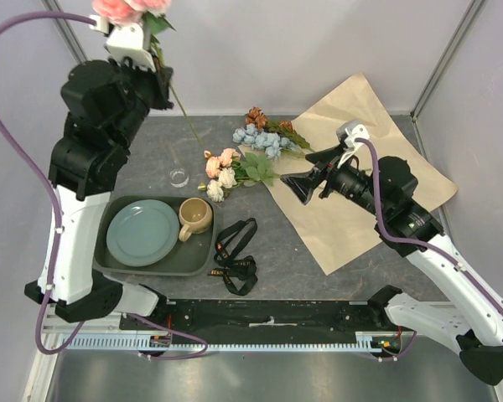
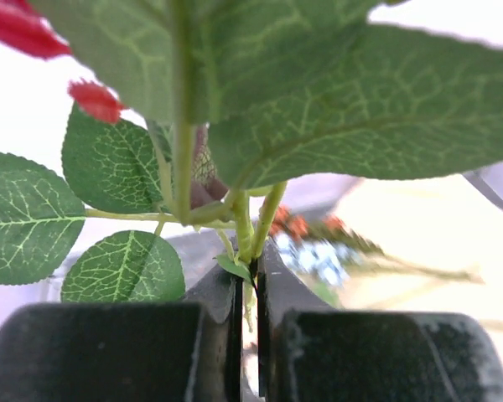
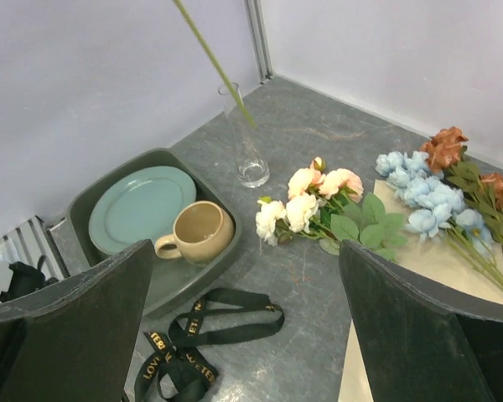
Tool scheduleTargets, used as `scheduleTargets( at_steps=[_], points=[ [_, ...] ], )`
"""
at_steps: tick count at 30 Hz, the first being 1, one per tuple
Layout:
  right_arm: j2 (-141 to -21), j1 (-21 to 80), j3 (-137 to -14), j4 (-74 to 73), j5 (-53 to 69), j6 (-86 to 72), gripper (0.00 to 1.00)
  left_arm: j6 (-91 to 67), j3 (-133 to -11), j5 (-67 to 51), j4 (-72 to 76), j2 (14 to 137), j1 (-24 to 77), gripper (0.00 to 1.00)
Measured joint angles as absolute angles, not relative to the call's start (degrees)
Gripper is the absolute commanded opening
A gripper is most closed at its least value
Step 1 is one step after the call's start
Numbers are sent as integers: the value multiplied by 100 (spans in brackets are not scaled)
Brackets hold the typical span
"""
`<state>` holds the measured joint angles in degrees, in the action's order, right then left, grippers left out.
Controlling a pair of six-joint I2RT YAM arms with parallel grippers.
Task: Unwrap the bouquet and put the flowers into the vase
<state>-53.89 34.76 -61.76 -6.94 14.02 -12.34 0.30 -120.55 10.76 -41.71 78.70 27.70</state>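
Note:
My left gripper (image 1: pixel 157 57) is raised high at the far left, shut on the green stem of a pink flower (image 1: pixel 127 8). The long stem (image 1: pixel 183 109) slants down, and its lower end hangs free in the air, not in the clear glass vase (image 1: pixel 178 172). In the left wrist view the jaws (image 2: pixel 250 276) pinch the stem among green leaves (image 2: pixel 121 268). The bouquet is unwrapped: peach and cream flowers (image 1: pixel 220 172), blue flowers (image 1: pixel 260 138) and rust ones (image 1: pixel 256 115) lie on the table by the flat kraft paper (image 1: pixel 360 184). My right gripper (image 1: pixel 295 186) hovers open and empty over the paper's left edge.
A dark tray (image 1: pixel 155 266) at the near left holds a teal plate (image 1: pixel 142 232) and a tan mug (image 1: pixel 195 216). The black lettered ribbon (image 1: pixel 235 255) lies loose beside the tray. In the right wrist view the vase (image 3: pixel 247 155) stands just behind the tray (image 3: pixel 226 260).

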Motion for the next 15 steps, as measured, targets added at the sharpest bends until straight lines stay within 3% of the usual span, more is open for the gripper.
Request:
scheduleTargets(
  at_steps=[6,15],
  points=[
    [-5468,3476,-6112,-1168,1275,-987,98,469,-13281,1953,-4117,8433,2368,2],
    [-6007,3476,-6099,-1275,1173,-810,98,567,-13550,1994,-4075,8949,1459,2]
  ],
)
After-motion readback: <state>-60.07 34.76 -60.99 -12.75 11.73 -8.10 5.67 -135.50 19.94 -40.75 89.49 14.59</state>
